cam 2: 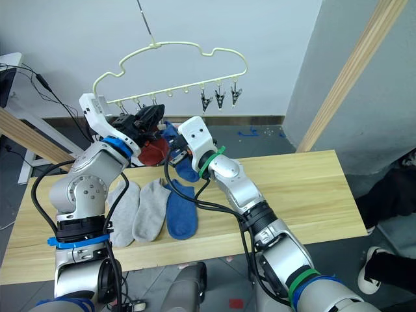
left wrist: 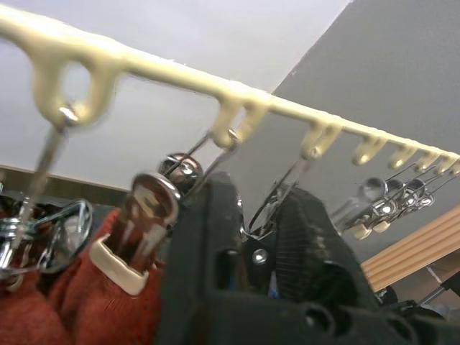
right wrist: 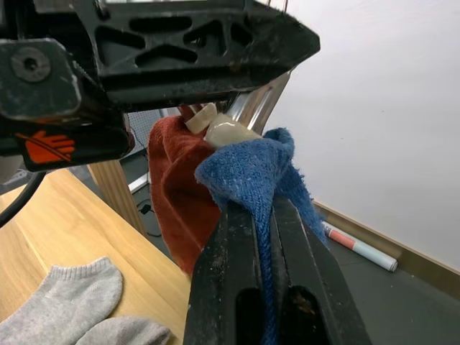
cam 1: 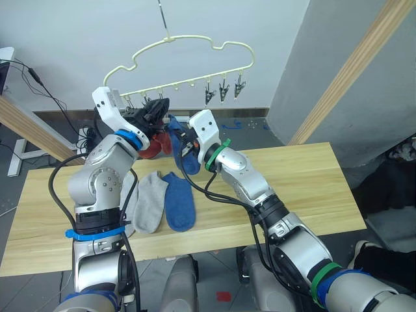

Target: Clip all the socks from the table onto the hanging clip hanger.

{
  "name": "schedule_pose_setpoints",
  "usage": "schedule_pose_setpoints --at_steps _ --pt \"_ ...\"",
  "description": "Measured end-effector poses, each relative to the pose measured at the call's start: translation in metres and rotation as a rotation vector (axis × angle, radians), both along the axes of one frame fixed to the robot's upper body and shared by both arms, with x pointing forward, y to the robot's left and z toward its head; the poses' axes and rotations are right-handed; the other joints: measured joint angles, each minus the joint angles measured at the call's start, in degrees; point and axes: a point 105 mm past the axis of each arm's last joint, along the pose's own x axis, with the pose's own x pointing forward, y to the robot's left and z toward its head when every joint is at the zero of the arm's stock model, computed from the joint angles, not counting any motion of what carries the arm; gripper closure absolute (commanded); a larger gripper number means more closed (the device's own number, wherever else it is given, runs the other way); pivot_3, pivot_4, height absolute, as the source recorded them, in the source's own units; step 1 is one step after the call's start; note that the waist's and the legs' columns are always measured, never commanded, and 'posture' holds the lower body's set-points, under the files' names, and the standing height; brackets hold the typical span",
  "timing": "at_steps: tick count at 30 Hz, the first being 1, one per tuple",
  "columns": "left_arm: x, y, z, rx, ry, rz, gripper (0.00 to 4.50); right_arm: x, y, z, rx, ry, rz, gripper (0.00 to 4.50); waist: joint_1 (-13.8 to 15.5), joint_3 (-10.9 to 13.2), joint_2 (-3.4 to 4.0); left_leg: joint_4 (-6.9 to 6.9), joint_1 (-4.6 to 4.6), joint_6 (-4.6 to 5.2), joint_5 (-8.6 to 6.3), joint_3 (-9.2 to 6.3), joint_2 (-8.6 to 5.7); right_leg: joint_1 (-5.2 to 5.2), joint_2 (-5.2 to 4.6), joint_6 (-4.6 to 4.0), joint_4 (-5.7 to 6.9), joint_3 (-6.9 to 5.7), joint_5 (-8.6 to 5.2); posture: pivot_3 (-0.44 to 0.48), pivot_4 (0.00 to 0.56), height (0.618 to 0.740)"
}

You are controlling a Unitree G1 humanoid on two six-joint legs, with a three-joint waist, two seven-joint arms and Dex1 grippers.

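Bench (cam 1: 305, 188): long top of light wooden planks, taken as the landmark for all entries below.

Clip hanger (cam 1: 195, 49): pale-yellow wire, cloud-shaped, hung above the far edge of the bench; three free dark clips (cam 1: 223, 91) are seen at one end of its bottom bar.

Socks on the bench: two light grey socks (cam 1: 148, 201) and one blue sock (cam 1: 179, 201) are laid side by side near the front edge, the blue one just beside the grey pair.

Rust-red sock (cam 2: 153, 151): hung from the hanger bar above the far edge of the bench, held in clips.

Second blue sock (right wrist: 253, 172): held above the far edge of the bench, its top raised against a clip, just beside the red sock.

Right end effector (right wrist: 272, 215): closed narrowly on the second blue sock.

Left end effector (left wrist: 262, 230): raised to the hanger bar, its fingers (left wrist: 305, 237) pressed onto the wire handles of a clip.
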Motion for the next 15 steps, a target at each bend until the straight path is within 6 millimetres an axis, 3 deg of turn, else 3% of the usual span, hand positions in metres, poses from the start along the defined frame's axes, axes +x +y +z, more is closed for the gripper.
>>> schedule_pose_setpoints --at_steps 8,15 --pt "0.0008 -0.0005 -0.0006 0.005 0.002 -0.002 4.23 -0.0001 0.0002 -0.0001 -0.004 -0.003 -0.001 4.50 0.0 0.0 0.00 0.02 0.01 0.00 0.00 0.00 0.00 0.00 0.00 0.00 0.04 0.00 0.00 -0.038 0.300 0.740" --pt "0.0031 0.0012 0.0040 -0.049 0.029 -0.019 4.23 -0.0020 0.0057 -0.0053 -0.117 -0.087 -0.040 4.50 0.0 0.0 -0.01 0.03 0.01 -0.01 0.01 -0.01 0.00 0.00 0.00 0.00 0.05 -0.01 0.00 -0.040 0.298 0.740"
